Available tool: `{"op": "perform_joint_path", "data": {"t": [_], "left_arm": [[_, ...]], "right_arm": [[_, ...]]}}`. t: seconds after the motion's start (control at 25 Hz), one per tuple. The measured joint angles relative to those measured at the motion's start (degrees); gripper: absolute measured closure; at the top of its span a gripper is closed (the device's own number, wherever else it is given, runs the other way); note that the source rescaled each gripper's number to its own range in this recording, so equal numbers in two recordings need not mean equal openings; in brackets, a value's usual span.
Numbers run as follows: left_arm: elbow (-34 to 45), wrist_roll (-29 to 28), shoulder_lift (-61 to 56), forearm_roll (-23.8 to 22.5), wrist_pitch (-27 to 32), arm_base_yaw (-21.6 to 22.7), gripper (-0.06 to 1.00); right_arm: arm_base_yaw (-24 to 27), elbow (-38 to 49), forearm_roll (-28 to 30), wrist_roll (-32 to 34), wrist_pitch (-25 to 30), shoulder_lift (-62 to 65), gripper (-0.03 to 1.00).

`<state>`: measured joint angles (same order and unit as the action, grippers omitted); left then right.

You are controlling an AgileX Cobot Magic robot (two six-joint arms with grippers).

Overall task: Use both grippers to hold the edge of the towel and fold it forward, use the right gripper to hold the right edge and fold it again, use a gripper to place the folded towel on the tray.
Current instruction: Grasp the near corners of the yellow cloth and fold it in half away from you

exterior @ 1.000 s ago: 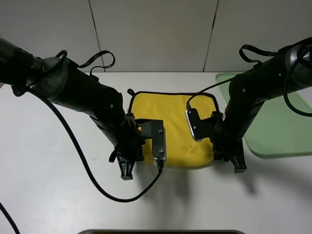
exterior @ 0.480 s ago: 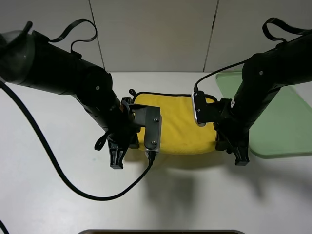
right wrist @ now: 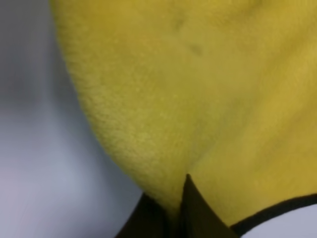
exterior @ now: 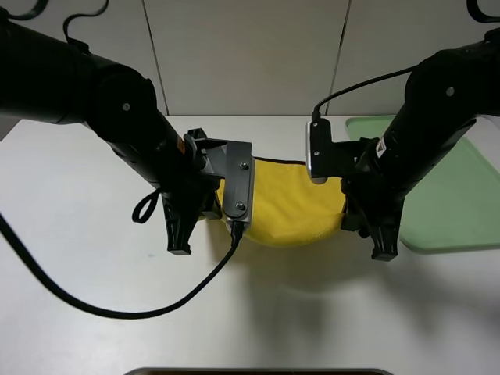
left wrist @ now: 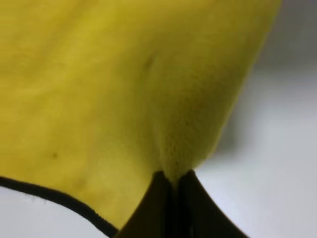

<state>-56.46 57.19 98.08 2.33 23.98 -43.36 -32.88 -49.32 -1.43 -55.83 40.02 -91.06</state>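
a white table [exterior: 406,312] lies below; a pale panelled wall [exterior: 242,55] stands behind it. a dark strip [exterior: 258,372] lines the table's near edge.

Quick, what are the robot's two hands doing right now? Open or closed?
Left hand: closed, pinching the yellow towel.
Right hand: closed, pinching the same towel.

Even overhead light throws soft shadows on the table [exterior: 391,320]; wrist views show the towel [left wrist: 124,74] blurred, close up
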Motion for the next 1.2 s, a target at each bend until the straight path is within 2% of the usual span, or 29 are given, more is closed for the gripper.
{"op": "perform_joint_path", "data": {"t": [0.32,0.6,0.92,1.2], "left_arm": [[0.0,0.0,-4.4,-0.1,7.8,0.0,0.94],[0.0,0.0,-8.4,0.3,13.1,0.0,0.94],[0.0,-0.1,-9.4,1.3,18.6,0.0,0.94],[0.0,-1.0,-10.4,1.4,22.3,0.0,0.94]], "right_arm": [[-4.7,0.0,2.0,13.7,4.4,0.3,0.97],[-5.1,0.0,2.1,24.3,8.4,0.3,0.97],[-5.3,0.0,1.4,31.0,12.0,0.6,0.97],[-5.3,0.0,-0.5,32.4,13.2,6.3,0.97]]}}
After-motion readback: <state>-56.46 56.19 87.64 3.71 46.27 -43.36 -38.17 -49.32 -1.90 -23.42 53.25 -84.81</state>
